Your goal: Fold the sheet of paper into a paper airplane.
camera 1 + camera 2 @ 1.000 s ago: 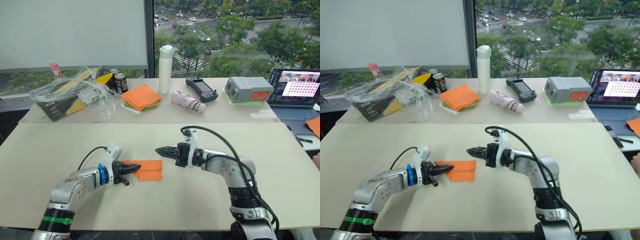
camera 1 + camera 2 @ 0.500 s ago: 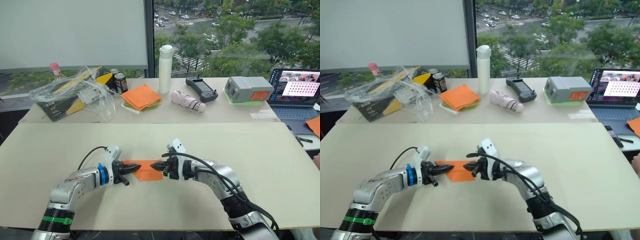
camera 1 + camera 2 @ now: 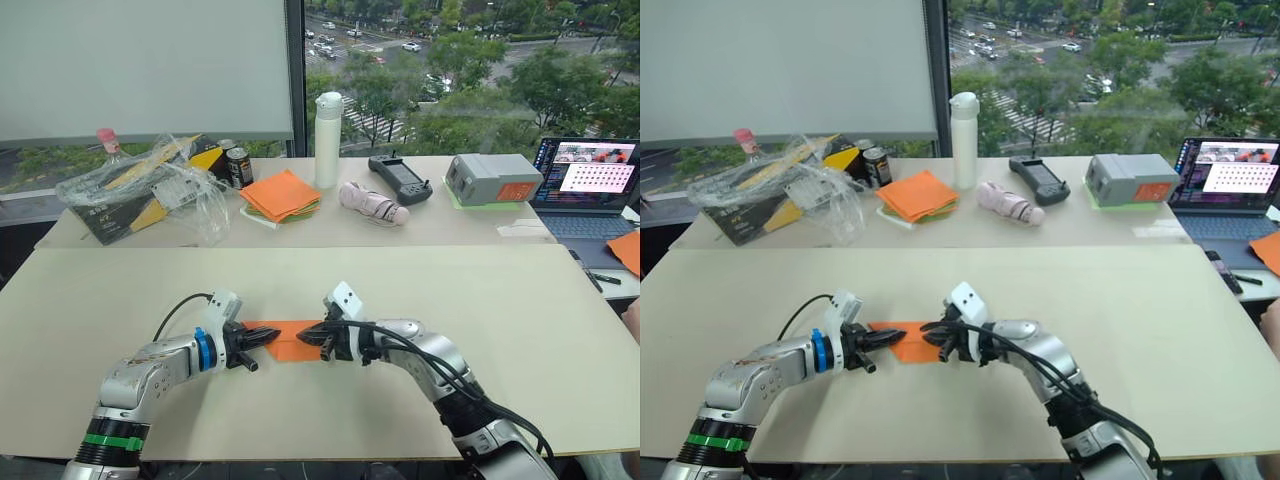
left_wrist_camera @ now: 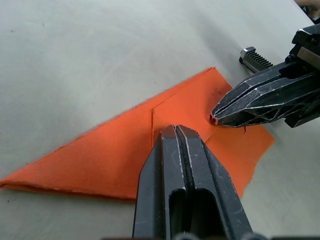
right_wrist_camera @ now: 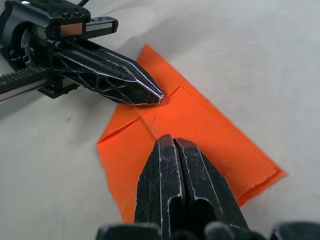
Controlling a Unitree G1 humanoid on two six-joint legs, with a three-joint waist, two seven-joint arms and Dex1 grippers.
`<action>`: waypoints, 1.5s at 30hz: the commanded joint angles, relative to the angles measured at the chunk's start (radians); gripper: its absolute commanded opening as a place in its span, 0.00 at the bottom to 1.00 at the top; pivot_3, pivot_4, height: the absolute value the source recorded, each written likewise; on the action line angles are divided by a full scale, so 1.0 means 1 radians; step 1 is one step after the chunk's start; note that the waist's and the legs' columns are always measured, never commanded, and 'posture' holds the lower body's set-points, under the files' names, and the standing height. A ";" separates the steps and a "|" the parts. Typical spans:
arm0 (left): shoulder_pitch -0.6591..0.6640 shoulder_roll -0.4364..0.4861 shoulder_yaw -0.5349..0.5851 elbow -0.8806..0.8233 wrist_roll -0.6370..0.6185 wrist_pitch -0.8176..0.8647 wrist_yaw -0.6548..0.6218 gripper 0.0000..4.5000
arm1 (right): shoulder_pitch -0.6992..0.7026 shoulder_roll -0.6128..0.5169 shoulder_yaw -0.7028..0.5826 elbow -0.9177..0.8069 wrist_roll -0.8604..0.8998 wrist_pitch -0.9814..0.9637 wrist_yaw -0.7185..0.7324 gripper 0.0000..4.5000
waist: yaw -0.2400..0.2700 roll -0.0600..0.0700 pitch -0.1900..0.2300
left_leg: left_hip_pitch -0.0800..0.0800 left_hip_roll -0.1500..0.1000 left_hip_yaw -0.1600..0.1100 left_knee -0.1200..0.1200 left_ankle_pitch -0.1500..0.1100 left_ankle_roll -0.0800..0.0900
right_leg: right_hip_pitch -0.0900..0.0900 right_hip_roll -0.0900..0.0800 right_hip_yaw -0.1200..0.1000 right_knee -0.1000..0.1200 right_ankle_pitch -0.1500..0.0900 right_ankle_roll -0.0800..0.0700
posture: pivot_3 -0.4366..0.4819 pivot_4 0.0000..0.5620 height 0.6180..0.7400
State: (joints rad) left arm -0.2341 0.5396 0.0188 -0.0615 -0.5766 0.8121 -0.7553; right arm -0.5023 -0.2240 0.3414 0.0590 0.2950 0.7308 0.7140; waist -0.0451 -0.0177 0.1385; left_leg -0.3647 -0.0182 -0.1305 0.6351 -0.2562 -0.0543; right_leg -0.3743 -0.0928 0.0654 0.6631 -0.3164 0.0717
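**Both grippers pressed on the folded paper**

Your left gripper [image 3: 266,339], fingers closed together, pressed its tip on the paper [image 3: 292,341] from 9 o'clock. Your right gripper [image 3: 308,338], also closed and gripping nothing, met it from 3 o'clock. The creased paper lay flat on the near table [image 3: 520,330]. At 12 o'clock, an orange pile [image 3: 282,193] sat well apart.

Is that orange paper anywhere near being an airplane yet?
Only partway. The sheet of paper is already folded narrower, with a flap creased across it. Right now the left gripper and the right gripper, jaws shut, press down on it from opposite ends. No wings or finished nose show, so most folds remain.
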 commanded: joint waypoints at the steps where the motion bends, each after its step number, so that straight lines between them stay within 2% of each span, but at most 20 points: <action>1: 0.023 -0.001 -0.024 0.032 0.032 0.029 0.021 0.00 | 0.020 -0.017 -0.025 0.045 0.008 0.092 -0.013 0.00 | 0.001 0.000 0.000 | 0.001 0.000 0.000 0.000 0.000 0.000 | 0.001 0.000 0.000 0.000 0.000 0.000 | 0.48 0.27 1.00; 14: 0.010 0.002 -0.033 0.053 0.036 0.020 0.009 0.00 | 0.070 -0.109 -0.039 -0.029 0.031 0.165 0.018 0.00 | 0.011 -0.001 -0.001 | 0.003 -0.001 0.000 -0.001 0.000 0.000 | 0.005 -0.001 -0.001 -0.005 0.000 0.000 | 0.48 0.27 1.00; 25: -0.006 -0.004 -0.055 0.018 0.026 0.037 0.001 0.00 | 0.070 -0.090 -0.048 -0.031 0.033 0.176 0.002 0.00 | 0.015 -0.001 -0.001 | 0.003 -0.001 0.000 -0.001 0.000 0.000 | 0.006 -0.001 -0.001 -0.005 0.000 0.000 | 0.48 0.27 1.00; 36: -0.032 -0.060 -0.078 -0.085 -0.002 0.097 0.033 0.00 | 0.064 -0.085 -0.042 -0.028 0.030 0.179 0.005 0.00 | 0.014 -0.002 -0.001 | 0.003 -0.001 0.000 -0.001 0.000 0.000 | 0.006 -0.001 -0.001 -0.006 0.000 0.000 | 0.48 0.27 1.00; 45: -0.043 -0.071 -0.085 -0.064 0.013 0.091 0.043 0.00 | 0.062 -0.076 -0.041 -0.030 0.032 0.184 0.002 0.00 | 0.014 -0.002 -0.001 | 0.003 -0.001 0.000 -0.001 0.000 0.000 | 0.006 -0.001 -0.001 -0.006 0.000 0.000 | 0.48 0.27 1.00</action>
State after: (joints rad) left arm -0.2700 0.4688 -0.0613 -0.1296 -0.5722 0.8979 -0.7173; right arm -0.4698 -0.2990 0.2845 -0.0229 0.3400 0.8638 0.7406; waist -0.0311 -0.0195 0.1379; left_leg -0.3621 -0.0188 -0.1306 0.6339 -0.2562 -0.0542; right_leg -0.3685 -0.0937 0.0642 0.6575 -0.3165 0.0718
